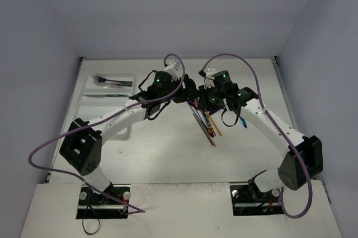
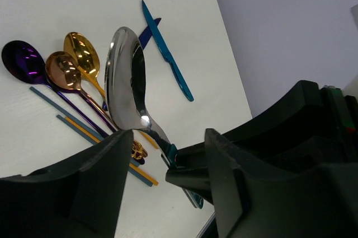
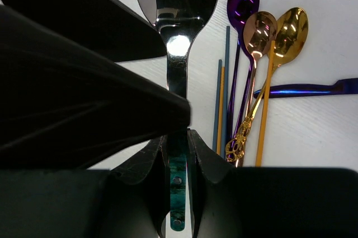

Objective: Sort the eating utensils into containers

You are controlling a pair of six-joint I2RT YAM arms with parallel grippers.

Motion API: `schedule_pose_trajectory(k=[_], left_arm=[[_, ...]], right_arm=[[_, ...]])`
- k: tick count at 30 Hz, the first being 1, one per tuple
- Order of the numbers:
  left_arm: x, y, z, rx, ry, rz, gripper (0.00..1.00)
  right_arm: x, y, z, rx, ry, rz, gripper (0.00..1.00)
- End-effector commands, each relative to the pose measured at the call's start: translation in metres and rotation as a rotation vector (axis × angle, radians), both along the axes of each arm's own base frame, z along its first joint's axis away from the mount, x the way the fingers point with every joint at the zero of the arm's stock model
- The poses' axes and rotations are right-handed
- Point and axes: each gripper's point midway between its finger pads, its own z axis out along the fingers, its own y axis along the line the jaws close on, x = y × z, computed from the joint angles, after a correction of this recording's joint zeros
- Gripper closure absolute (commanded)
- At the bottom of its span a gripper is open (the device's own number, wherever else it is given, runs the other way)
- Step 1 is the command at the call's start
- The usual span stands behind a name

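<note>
My right gripper [image 3: 177,143] is shut on the teal handle [image 3: 177,193] of a silver spoon [image 3: 178,3], which it holds above the table. My left gripper [image 2: 168,137] faces it, and its fingers [image 2: 67,187] stand apart on either side of the spoon's [image 2: 126,75] neck without pinching it. Below lie a purple spoon [image 2: 19,59], a copper spoon [image 2: 64,70], a gold spoon [image 2: 81,53], a teal knife [image 2: 168,59] and a blue knife [image 2: 148,32]. The white tray [image 1: 89,97] sits at the far left with a few utensils in it.
Thin blue and orange sticks [image 3: 222,98] lie beside the spoons. The loose utensils form a pile [image 1: 207,123] at the table's middle, under both grippers. Grey walls close the table on three sides.
</note>
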Motion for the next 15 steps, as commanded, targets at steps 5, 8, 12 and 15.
schedule_pose_trajectory(k=[5,8,12,15], left_arm=[[0.007,-0.020,0.051,-0.130,-0.092,-0.018,0.80],[0.007,-0.019,0.054,-0.136,-0.098,-0.008,0.95],[0.012,-0.009,0.057,-0.131,-0.115,0.038,1.00],[0.020,0.011,0.055,-0.123,-0.118,0.101,1.00]], right_arm=[[0.010,0.022,0.057,0.146,-0.134,0.020,1.00],[0.010,0.023,0.056,0.156,-0.132,0.017,1.00],[0.011,0.024,0.053,0.161,-0.120,0.009,0.87],[0.012,0.022,0.051,0.158,-0.114,-0.012,0.64]])
